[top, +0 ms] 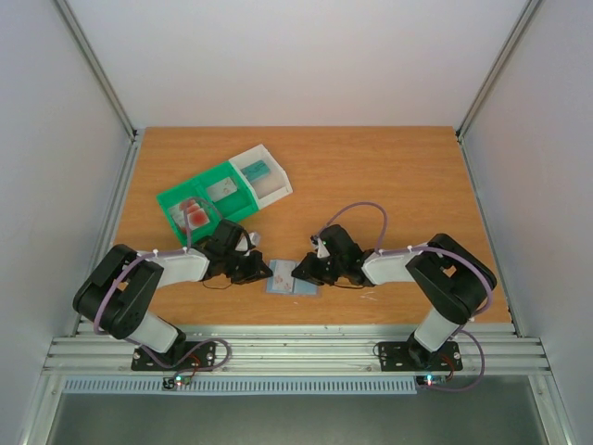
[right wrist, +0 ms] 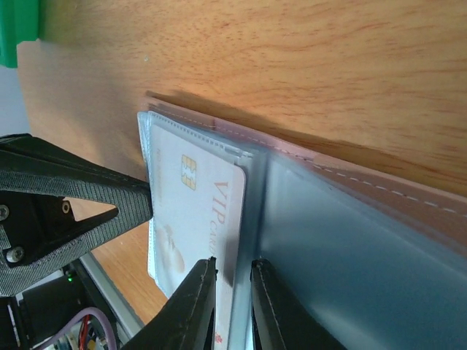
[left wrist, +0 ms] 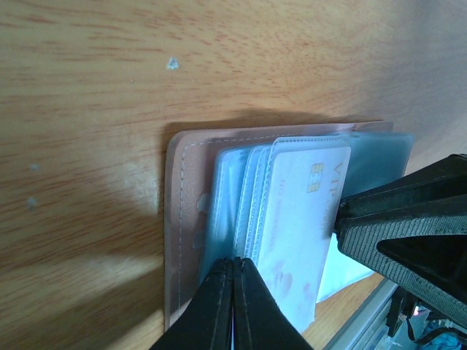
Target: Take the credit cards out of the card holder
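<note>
The card holder (top: 293, 278) lies open on the table between my two grippers. Its pinkish cover (left wrist: 182, 219), clear sleeves and blue-grey panel (right wrist: 350, 240) all show. A pale credit card (left wrist: 299, 219) (right wrist: 193, 211) with a gold chip and "VIP" print lies in the top sleeve. My left gripper (top: 266, 273) (left wrist: 235, 261) is shut, its tips pinched together at the sleeves' outer edge. My right gripper (top: 301, 271) (right wrist: 233, 264) stands a narrow gap open. One finger rests on the card, the other on the blue panel, with the card's inner edge between them.
A green-and-white compartment tray (top: 222, 173) sits on the table behind the left arm. It holds red-blotched cards (top: 195, 213) and a teal card (top: 257, 170). The table's near edge and a metal rail run just below the holder.
</note>
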Motion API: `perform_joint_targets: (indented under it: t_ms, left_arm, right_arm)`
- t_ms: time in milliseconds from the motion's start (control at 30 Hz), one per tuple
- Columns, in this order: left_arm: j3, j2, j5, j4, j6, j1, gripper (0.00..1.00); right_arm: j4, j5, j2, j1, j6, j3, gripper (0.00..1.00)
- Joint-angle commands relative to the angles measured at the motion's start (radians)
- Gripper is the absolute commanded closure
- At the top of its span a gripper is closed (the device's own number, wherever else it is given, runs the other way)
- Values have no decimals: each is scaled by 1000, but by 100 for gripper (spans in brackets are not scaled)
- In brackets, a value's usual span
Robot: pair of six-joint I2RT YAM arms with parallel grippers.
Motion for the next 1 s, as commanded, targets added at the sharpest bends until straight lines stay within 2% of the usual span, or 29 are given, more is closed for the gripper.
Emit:
perform_joint_targets:
  t_ms: [0,100,300,567,967]
  left_arm:
    - [-35,24,-42,-19,-1,-6,96]
    - [-35,26,-41,-15,-4,-6,97]
    - [-34,28,-46,-21,2,-6,97]
    - [-38,64,-56,-10,12,-6,97]
    - [-35,95,-61,10,14,-6,97]
  right_arm:
    - [59,-22,32,-3,16,3,84]
    - [64,-31,51,-4,18,10,86]
    - [59,-23,41,-4,10,8,98]
    - [32,-16,-24,-38,-5,-29,99]
    - [17,-28,-38,-68,-8,-43,99]
